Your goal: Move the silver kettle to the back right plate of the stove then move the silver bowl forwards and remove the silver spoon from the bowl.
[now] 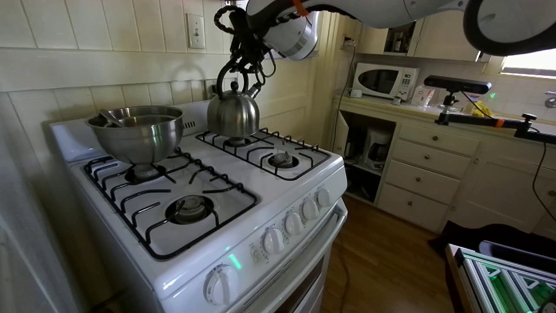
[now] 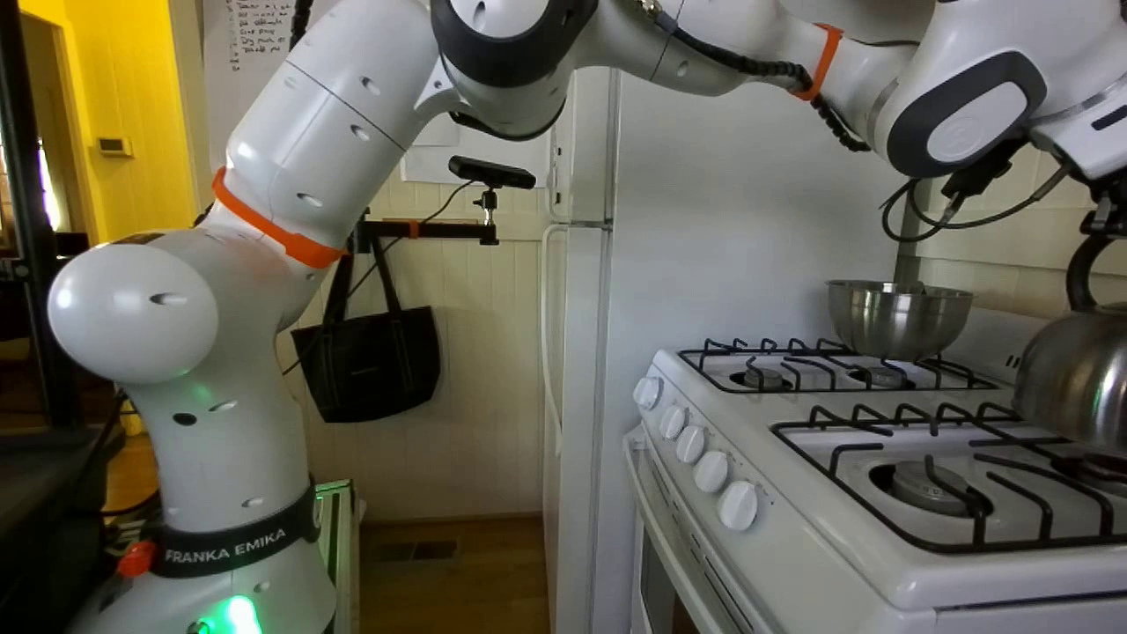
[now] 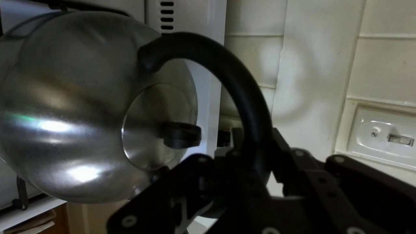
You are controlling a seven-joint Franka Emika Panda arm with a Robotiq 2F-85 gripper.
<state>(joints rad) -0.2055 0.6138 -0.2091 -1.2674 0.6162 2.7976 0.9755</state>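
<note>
Both ext. views share stove point(image 1: 234, 167), from opp. sides; wrist cam faces wall point(image 3: 312, 48), kettle point(image 3: 81, 107) v. close.

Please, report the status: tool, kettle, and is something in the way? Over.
Tool gripping the handle of the silver kettle. Kettle above the back right plate, contact unclear. Nothing seen blocking; silver bowl apart, spoon inside.

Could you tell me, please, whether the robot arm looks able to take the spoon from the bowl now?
Probably not yet: the claw is closed on the black handle of the silver kettle and would likely need to release it first. The open silver bowl leaves the spoon uncovered.
</note>
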